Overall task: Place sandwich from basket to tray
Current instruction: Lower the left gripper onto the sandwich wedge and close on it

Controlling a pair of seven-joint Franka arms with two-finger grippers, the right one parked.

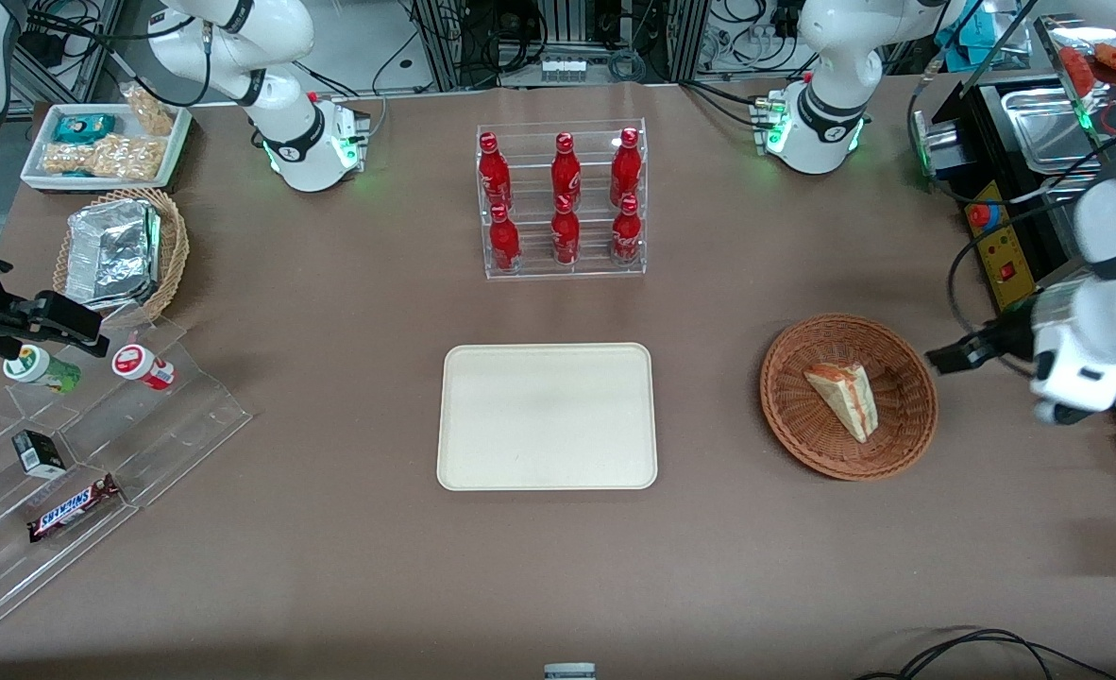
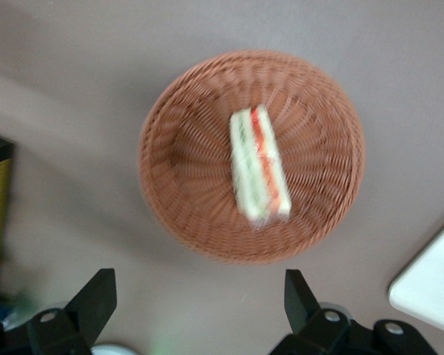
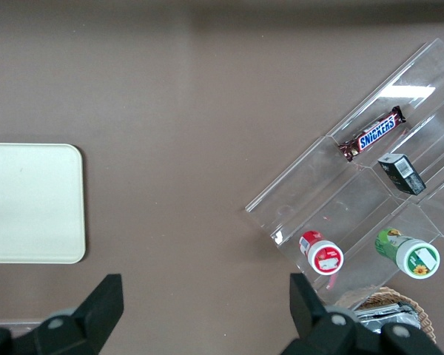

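Lying in the basket, the white-bread sandwich shows orange-red and green layers; gripper beside it, fingers spread.

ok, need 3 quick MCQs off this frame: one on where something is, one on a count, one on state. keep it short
1. Where is the sandwich?
A. in the reddish-brown basket
B. on the cream tray
C. on the bare table

2. How many red bottles stand in the clear rack?
A. four
B. six
C. eight

3. What is the state of the left arm's hand?
A. shut on the sandwich
B. open, holding nothing
C. shut on the basket rim

Answers:
1. A: the wedge lies inside the basket and the tray is bare.
2. B: two rows of three.
3. B: the wrist view shows the fingers spread apart, above the table beside the basket.
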